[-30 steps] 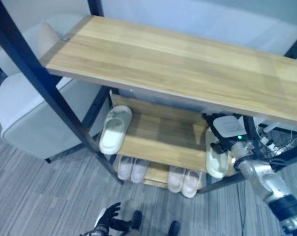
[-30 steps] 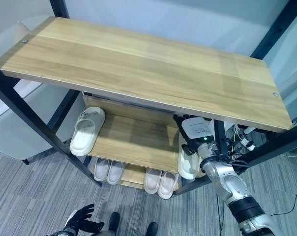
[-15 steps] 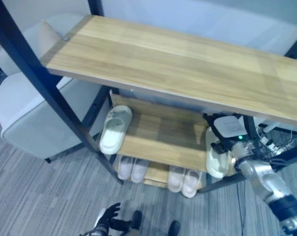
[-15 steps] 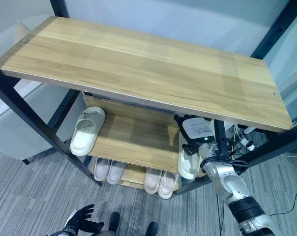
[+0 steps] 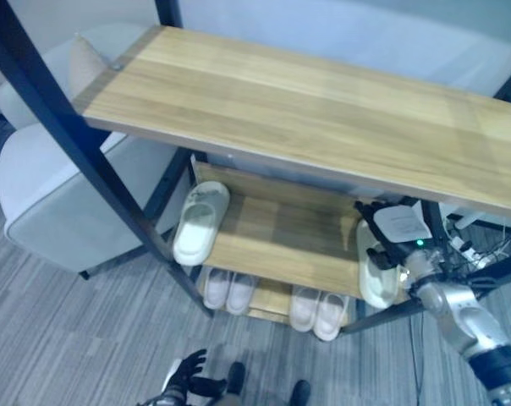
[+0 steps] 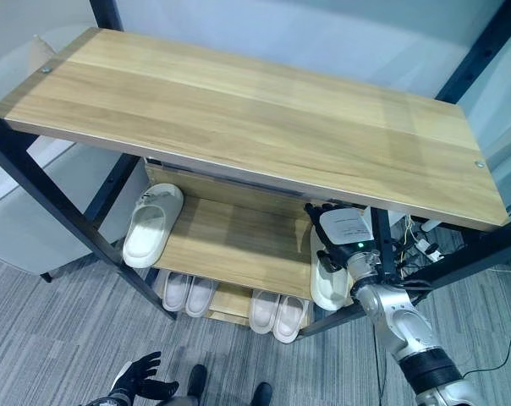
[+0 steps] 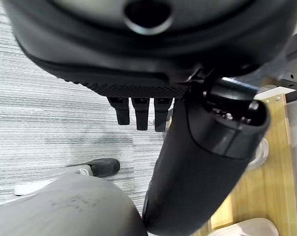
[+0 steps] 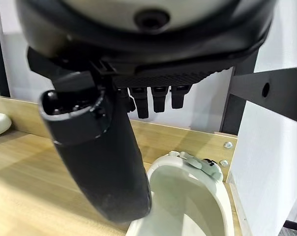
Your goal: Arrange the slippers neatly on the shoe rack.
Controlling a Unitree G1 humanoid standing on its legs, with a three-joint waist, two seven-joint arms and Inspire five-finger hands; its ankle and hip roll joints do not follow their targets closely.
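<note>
Left hand (image 6: 135, 379) hangs low near floor, fingers spread, holding nothing. Shoe rack (image 6: 239, 110) above it; one white slipper (image 6: 151, 226) on middle shelf's left end. Right hand (image 6: 327, 233) over second slipper (image 6: 327, 283) at shelf's right end, fingers straight, relaxed, thumb just above slipper's opening.

Slippers (image 6: 150, 227) (image 6: 327, 275) at middle shelf (image 6: 239, 245) ends
</note>
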